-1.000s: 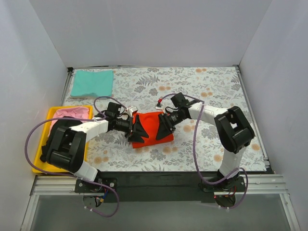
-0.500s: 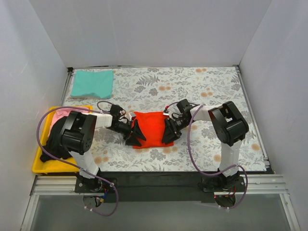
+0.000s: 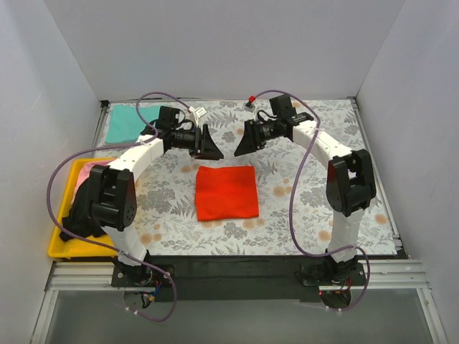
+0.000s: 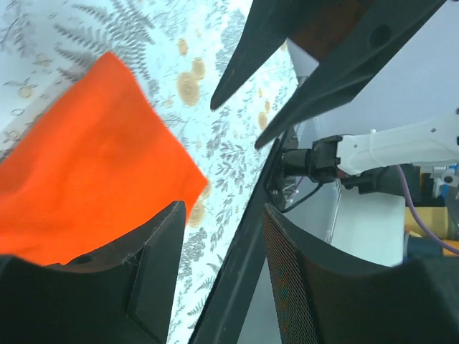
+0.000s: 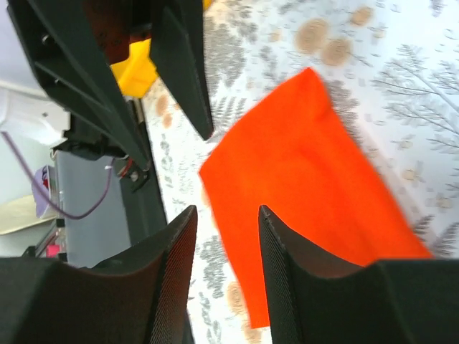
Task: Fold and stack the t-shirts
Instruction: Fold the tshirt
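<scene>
Red shirt [image 3: 226, 192] lies folded to a neat near-square, flat on the floral cloth [image 3: 323, 143], about mid-table; edges look tidy, no sleeve showing; nothing touches it.

Left gripper [image 3: 212, 144] hangs in the air beyond the shirt's far edge, pointing right; right gripper [image 3: 242, 141] sits opposite, pointing left; the two face each other tip to tip, near but apart.

Left wrist view: its fingers [image 4: 154, 265] stand parted with nothing between them; the shirt shows below and to one side, one corner pointing up; the other gripper's dark fingers fill the upper part of that view.

Right wrist view: its fingers [image 5: 168, 272] are likewise spread and empty; the shirt lies well beneath them, a corner of it falling in the gap; the left gripper's fingers hang at upper left.

Teal shirt [image 3: 128, 123] rests folded in the far left corner of the table, well apart from the red one; the left arm crosses over its right part.

Tray [image 3: 60, 248], yellow, sits at the left edge of the table; pink shirt [image 3: 86, 170] shows at its far end; only the tray's right part is hidden behind the left arm's dark upper link, and a black shirt lies in it too.

Purple cables loop from both arms.
</scene>
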You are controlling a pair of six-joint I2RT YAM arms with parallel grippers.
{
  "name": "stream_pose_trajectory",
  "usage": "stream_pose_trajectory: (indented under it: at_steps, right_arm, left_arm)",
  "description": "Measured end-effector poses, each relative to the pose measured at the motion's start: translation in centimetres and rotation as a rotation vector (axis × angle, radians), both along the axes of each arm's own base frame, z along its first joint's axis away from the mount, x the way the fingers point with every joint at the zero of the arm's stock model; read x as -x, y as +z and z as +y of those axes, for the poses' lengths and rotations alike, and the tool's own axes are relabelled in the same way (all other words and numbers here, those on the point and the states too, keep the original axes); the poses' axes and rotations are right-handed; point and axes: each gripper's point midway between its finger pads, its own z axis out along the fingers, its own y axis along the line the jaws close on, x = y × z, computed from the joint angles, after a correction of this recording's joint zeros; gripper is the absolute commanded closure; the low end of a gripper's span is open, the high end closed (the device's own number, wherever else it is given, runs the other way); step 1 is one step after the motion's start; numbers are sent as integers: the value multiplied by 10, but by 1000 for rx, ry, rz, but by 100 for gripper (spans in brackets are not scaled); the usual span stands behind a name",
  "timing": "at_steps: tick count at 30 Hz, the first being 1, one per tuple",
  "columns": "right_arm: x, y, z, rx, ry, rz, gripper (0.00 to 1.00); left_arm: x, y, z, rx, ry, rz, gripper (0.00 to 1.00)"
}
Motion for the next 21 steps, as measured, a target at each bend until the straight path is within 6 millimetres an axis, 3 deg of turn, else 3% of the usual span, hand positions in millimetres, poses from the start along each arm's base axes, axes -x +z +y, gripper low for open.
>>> stream_pose_trajectory:
  at_steps: [2,6,9,12,15,21]
  right_arm:
    - [-13,-18,-1,17,-16,21,55]
    - [-22,-79,-3,90,-33,127,56]
    - [-24,-117,-6,140,-50,190,56]
    - [-25,-142,-10,169,-71,236,56]
    - [-26,-155,-19,179,-97,277,57]
    - [-36,-152,-32,166,-137,294,55]
  left_arm:
    - [-10,-17,-1,-7,18,34,55]
    - [-24,-74,1,-43,75,153,57]
    - [-29,-116,13,-77,129,246,57]
    - [-32,-146,27,-104,182,326,57]
    - [-35,-156,35,-109,207,357,59]
    - [-45,-144,51,-85,240,344,56]
